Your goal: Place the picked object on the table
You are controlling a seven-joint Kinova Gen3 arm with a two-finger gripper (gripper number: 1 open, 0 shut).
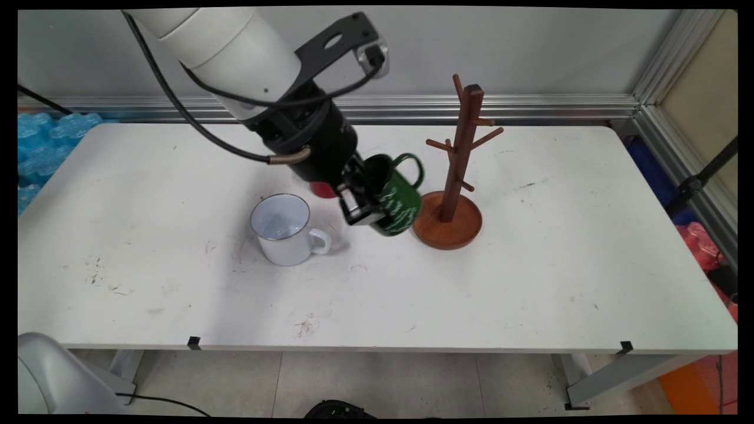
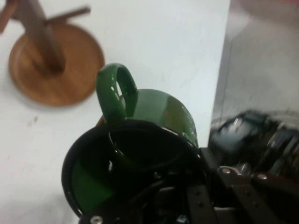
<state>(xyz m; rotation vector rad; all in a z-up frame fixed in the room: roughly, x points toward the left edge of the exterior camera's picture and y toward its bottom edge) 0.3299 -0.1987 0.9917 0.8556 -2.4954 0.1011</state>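
My gripper (image 1: 368, 203) is shut on the rim of a green mug (image 1: 397, 197) with white lettering, holding it tilted above the table with its handle toward the wooden mug tree (image 1: 456, 171). In the hand view the green mug (image 2: 140, 149) fills the lower middle, its dark opening toward the camera and its handle pointing up; one finger sits inside the rim. The mug tree's round base (image 2: 53, 65) lies at the upper left. A white mug (image 1: 284, 229) with a metal rim stands on the table left of the gripper.
A small red thing (image 1: 322, 189) shows behind the gripper, mostly hidden by it. Blue plastic packaging (image 1: 41, 147) lies beyond the table's left end. The table's near edge shows in the hand view, with the floor beyond.
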